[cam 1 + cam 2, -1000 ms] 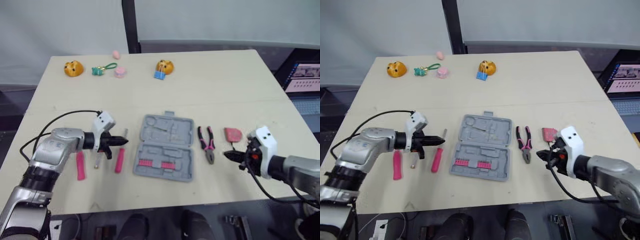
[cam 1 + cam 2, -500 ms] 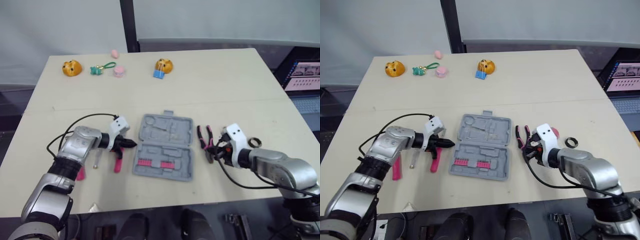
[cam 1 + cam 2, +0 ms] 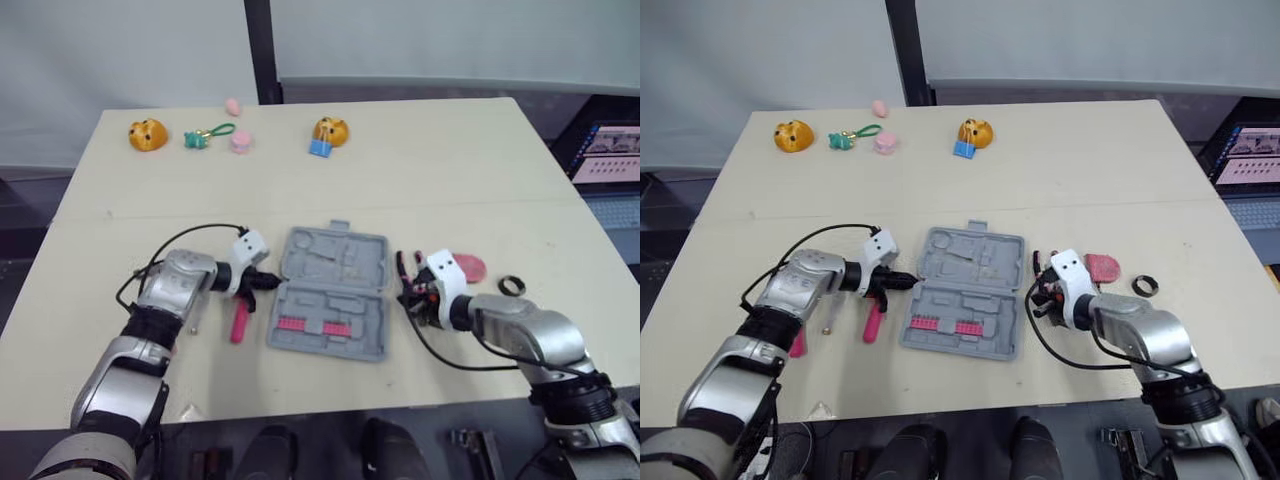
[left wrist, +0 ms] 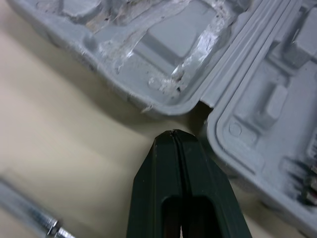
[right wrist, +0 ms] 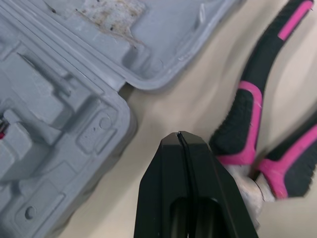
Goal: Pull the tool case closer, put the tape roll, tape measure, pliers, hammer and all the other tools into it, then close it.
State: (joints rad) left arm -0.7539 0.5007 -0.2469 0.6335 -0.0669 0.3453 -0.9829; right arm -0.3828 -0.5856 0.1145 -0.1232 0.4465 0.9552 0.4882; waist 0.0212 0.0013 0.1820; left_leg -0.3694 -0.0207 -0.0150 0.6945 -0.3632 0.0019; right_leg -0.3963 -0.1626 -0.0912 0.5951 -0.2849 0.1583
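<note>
Ok, head views: tool case (image 3: 330, 292) lies open and flat mid-tabletop (image 3: 440, 170), lid half on the far side, tray half with a red bit row (image 3: 318, 326) nearer the robot. Left gripper (image 3: 272, 281) is at the case's left edge, level with the hinge. Right gripper (image 3: 408, 297) is at the right edge at the same level, partly over the pliers (image 3: 403, 264). Pink tape measure (image 3: 467, 266) sits just beyond the right wrist, with the black tape roll (image 3: 511, 285) further right, apart from it. Pink screwdriver (image 3: 240, 320) lies beside the left forearm. Small toys (image 3: 147, 134) line the far edge.

Left wrist view: left gripper (image 4: 173, 136) is clenched with nothing in it, tip at the hinge notch between the two halves of the tool case (image 4: 163, 44). Can't tell if it touches. A metal shaft (image 4: 29, 208) lies nearby.

Right wrist view: right gripper (image 5: 179, 136) is clenched and empty, tip near the hinge notch of the tool case (image 5: 64, 99). The pliers' (image 5: 250, 119) pink-black handles are right beside the fingers.
</note>
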